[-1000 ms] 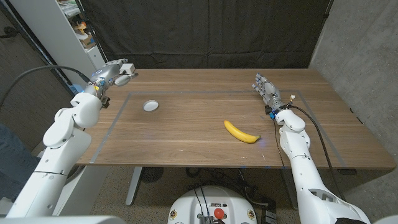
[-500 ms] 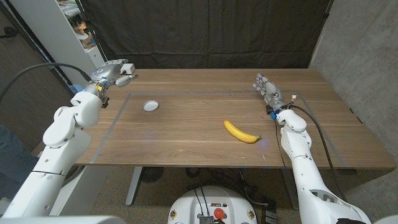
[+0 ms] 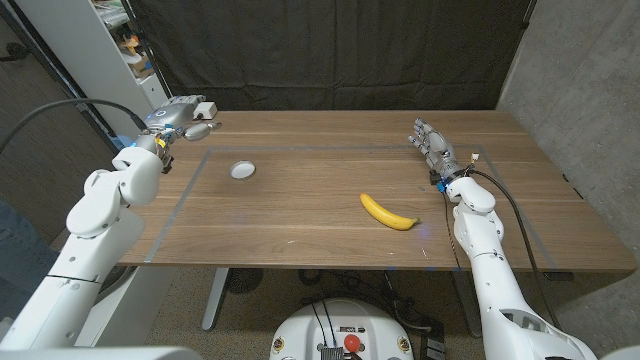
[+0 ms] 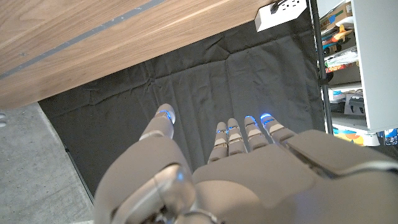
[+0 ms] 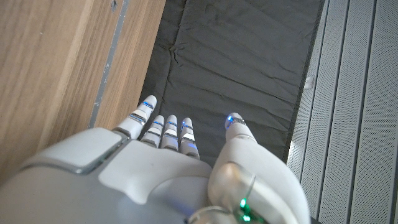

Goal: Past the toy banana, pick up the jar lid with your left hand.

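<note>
A small white round jar lid (image 3: 242,170) lies on the wooden table (image 3: 330,225), left of the middle. The yellow toy banana (image 3: 388,212) lies nearer the front, right of centre. My left hand (image 3: 186,118) hovers over the table's far left corner, up and left of the lid, fingers stretched out and holding nothing; the left wrist view shows its fingers (image 4: 233,134) apart against a black curtain. My right hand (image 3: 430,145) is at the far right of the table, fingers extended (image 5: 163,130), empty.
A grey taped rectangle (image 3: 200,165) marks the tabletop around both objects. A black curtain (image 3: 330,50) hangs behind the table, a white shelf unit (image 3: 120,50) stands at the back left, and a grey wall (image 3: 580,80) runs along the right.
My left hand has turned slightly, nearly in place. The lid, banana and right hand have stayed put.
</note>
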